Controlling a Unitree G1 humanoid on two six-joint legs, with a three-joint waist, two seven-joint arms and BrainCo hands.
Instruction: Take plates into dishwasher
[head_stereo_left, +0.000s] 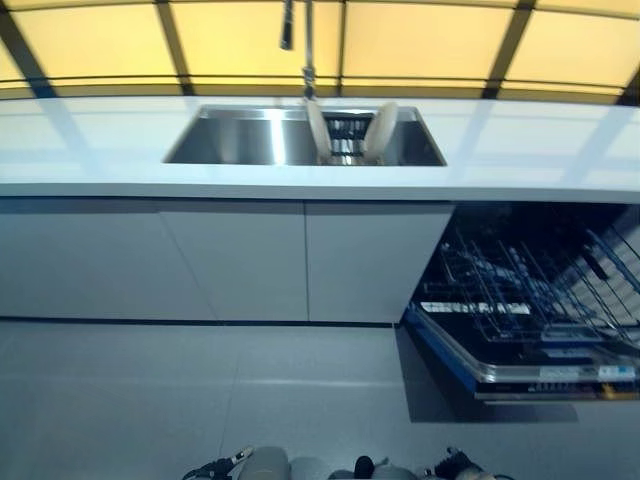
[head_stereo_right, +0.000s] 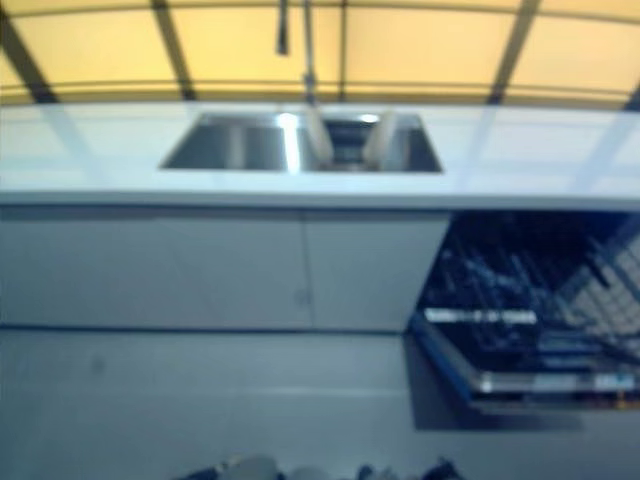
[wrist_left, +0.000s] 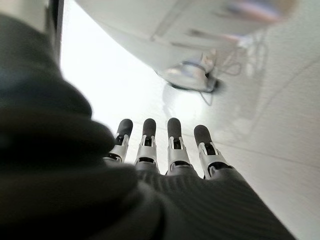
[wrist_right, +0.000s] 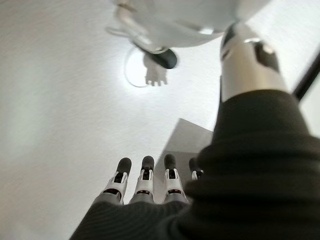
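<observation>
Left eye view, two plates (head_stereo_left: 381, 131) in sink (head_stereo_left: 235, 140), dishwasher (head_stereo_left: 535, 300) open, both hands (wrist_left: 172, 150) (wrist_right: 145, 182) straight-fingered, empty.

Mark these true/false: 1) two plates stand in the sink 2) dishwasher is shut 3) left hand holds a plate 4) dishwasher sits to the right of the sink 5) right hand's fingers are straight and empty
1) True. Two pale plates stand on edge in the right part of the steel sink, a dark rack between them.
2) False. The dishwasher is open, its wire rack pulled out over the floor.
3) False. The left hand hangs over the floor with straight fingers and holds nothing.
4) True. It sits under the counter, lower right of the sink.
5) True. The right hand holds nothing, pointing at the floor.
</observation>
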